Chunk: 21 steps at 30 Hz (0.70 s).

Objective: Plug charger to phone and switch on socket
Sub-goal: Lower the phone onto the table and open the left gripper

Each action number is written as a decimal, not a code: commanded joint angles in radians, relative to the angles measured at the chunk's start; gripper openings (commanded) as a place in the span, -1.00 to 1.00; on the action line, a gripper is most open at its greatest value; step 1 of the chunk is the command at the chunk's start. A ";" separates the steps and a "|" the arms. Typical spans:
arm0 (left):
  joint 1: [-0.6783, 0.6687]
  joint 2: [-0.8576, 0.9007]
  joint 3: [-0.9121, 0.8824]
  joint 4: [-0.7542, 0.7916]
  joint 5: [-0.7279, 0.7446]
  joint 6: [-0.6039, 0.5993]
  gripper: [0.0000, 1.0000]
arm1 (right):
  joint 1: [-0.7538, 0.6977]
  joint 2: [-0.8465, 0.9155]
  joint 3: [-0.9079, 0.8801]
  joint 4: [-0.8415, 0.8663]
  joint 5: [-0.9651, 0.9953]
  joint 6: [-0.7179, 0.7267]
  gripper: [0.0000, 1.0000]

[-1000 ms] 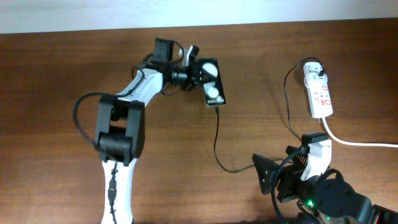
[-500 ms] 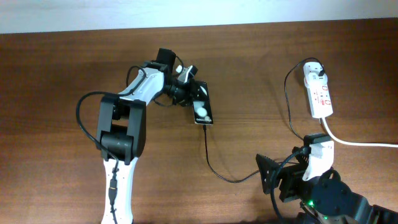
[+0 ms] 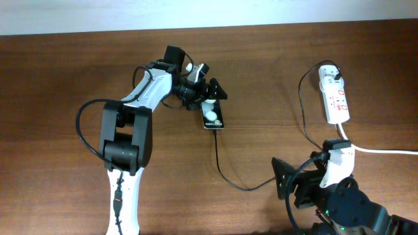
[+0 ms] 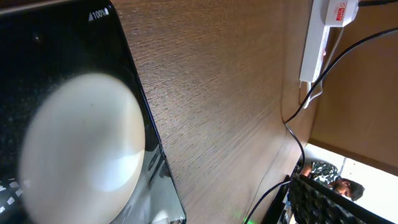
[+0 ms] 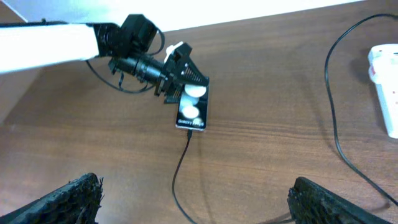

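Note:
The phone lies flat on the wooden table, screen up with two pale round shapes on it. My left gripper hovers over its far end, jaws spread open and holding nothing. The phone fills the left part of the left wrist view. The charger's thin black cable meets the phone's near end, loops across the table and rises to a white plug in the socket at the right. In the right wrist view the phone and cable lie ahead. My right gripper is open near the table's front, with both fingertips wide apart.
A thick white cord runs from the socket off the right edge. The left arm stretches from the front left toward the phone. The cable's slack curves between phone and socket.
The left gripper carried the phone down and left, set it flat on the table, then opened and let go. The cable's loop shifted with it. The right arm barely moved.

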 commanded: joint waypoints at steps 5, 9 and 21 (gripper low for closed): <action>0.007 0.045 -0.021 -0.030 -0.145 0.013 0.98 | -0.003 0.067 0.008 0.178 0.143 0.004 0.98; 0.006 0.045 -0.020 -0.193 -0.450 0.002 0.98 | -0.003 0.201 0.008 0.256 0.135 0.004 0.98; 0.007 0.045 -0.019 -0.335 -0.698 -0.003 0.98 | -0.003 0.257 0.008 0.248 0.091 0.004 0.98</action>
